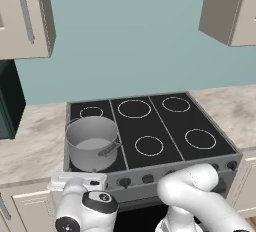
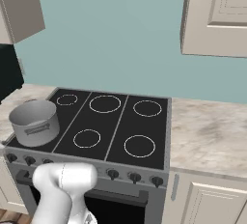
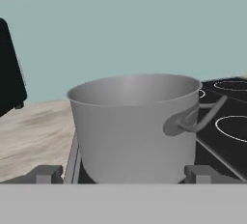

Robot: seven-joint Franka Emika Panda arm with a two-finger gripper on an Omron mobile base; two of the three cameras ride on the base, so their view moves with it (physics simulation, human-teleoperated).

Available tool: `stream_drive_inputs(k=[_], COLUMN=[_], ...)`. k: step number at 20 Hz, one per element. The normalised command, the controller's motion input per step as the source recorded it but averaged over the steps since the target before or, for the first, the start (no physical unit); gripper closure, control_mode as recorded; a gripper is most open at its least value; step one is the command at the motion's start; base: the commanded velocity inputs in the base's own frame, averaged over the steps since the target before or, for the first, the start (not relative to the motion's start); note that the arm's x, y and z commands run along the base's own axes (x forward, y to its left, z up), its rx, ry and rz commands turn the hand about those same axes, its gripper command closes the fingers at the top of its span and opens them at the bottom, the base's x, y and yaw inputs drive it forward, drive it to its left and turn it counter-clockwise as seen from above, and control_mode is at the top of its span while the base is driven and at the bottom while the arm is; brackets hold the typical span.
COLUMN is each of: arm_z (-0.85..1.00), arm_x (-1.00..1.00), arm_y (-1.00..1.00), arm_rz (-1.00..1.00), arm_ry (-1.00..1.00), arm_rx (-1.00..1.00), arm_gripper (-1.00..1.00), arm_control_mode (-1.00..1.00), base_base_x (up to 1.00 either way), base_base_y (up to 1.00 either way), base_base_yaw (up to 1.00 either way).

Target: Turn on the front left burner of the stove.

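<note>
Teal wall behind, and the stove (image 1: 165, 131) sits centre frame, knob row facing us; steel pot (image 1: 92, 142) on its front-left ring, gripper (image 3: 124, 175) open, low before it.

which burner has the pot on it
The front left burner: the grey pot sits on the stove there, while the other five white rings lie bare.
</note>
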Motion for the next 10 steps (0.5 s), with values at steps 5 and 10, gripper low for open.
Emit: stream_drive_inputs(k=[5,10], arm_z=[-0.69,-0.58], arm_x=[0.01,0.00], arm_y=[0.07,0.11], arm_rz=[0.00,0.00], arm_ry=[0.00,0.00], arm_rx=[0.00,0.00], arm_gripper=[-1.00,-1.00], arm_control_mode=[-1.00,-1.00], base_base_x=[0.00,0.00], base_base_y=[0.00,0.00], base_base_yaw=[0.00,0.00])
